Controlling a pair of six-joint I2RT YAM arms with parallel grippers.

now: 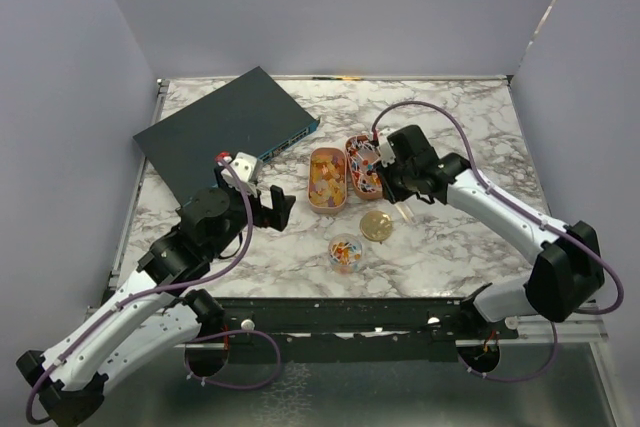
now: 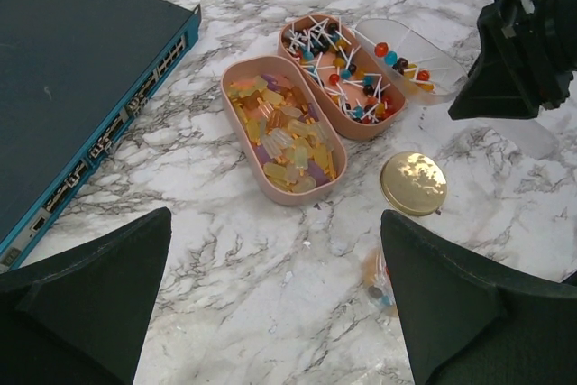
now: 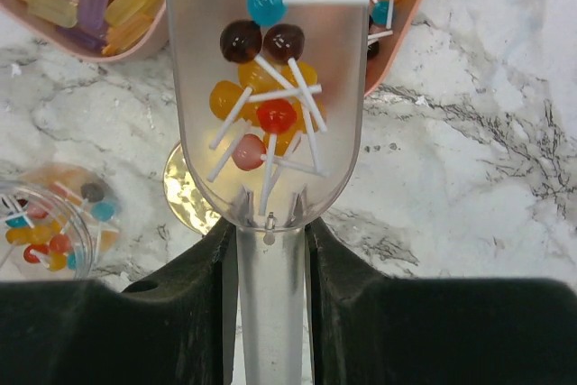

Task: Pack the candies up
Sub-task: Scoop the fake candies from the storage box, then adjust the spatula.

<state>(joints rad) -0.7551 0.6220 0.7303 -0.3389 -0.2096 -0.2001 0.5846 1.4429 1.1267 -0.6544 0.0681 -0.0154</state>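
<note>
Orange-yellow candies [image 1: 327,179] fill the left peach tray [image 2: 233,78]; they also show in the left wrist view [image 2: 281,137]. Mixed candies on white sticks [image 1: 362,165] fill the right tray [image 2: 371,126]. My right gripper [image 3: 270,250] is shut on the handle of a clear scoop [image 3: 270,87] that holds several stick candies, held over the right tray's near end. A small clear jar [image 1: 345,252] with a few candies stands nearer me. My left gripper [image 2: 275,313] is open and empty, above the table left of the jar [image 2: 379,281].
A round gold lid [image 1: 376,225] lies flat between the trays and the jar. A dark blue flat box [image 1: 225,127] lies at the back left, close to the left arm. Grey walls enclose the marble table [image 1: 470,137].
</note>
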